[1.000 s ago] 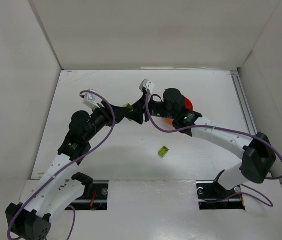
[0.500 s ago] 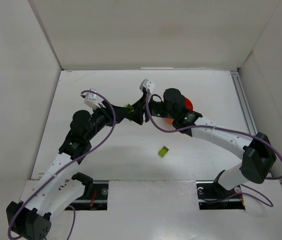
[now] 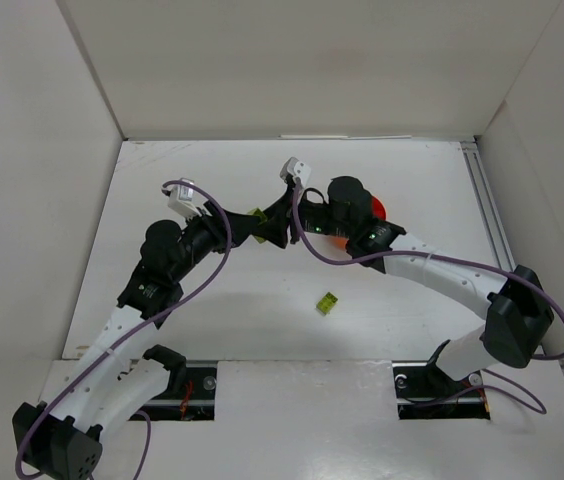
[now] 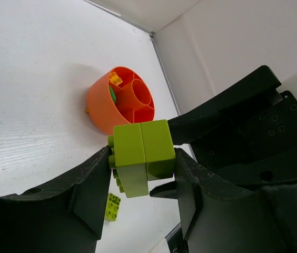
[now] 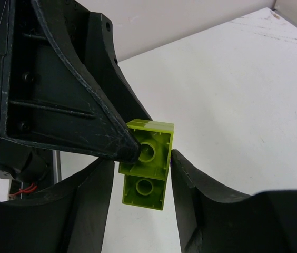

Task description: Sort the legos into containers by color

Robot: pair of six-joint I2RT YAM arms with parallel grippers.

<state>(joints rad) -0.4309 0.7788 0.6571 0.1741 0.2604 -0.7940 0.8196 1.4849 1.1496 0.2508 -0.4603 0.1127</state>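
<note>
Two lime legos (image 4: 143, 150) joined as one block hang above the table, and my left gripper (image 4: 142, 174) is shut on them. My right gripper (image 5: 142, 179) is open around the same block (image 5: 144, 187): its right finger touches the block and a thin gap shows on the left. From above, both grippers meet at the block (image 3: 258, 214) near the table's middle. The orange dish (image 4: 98, 105) stands beyond, with a yellow brick (image 4: 116, 78) and a green one in its compartments. From above, the right arm mostly hides the dish (image 3: 375, 210).
One loose lime lego (image 3: 327, 301) lies on the white table toward the near edge, also visible under the left gripper (image 4: 112, 205). White walls enclose the table on the left, the back and the right. A rail runs along the right side (image 3: 487, 215).
</note>
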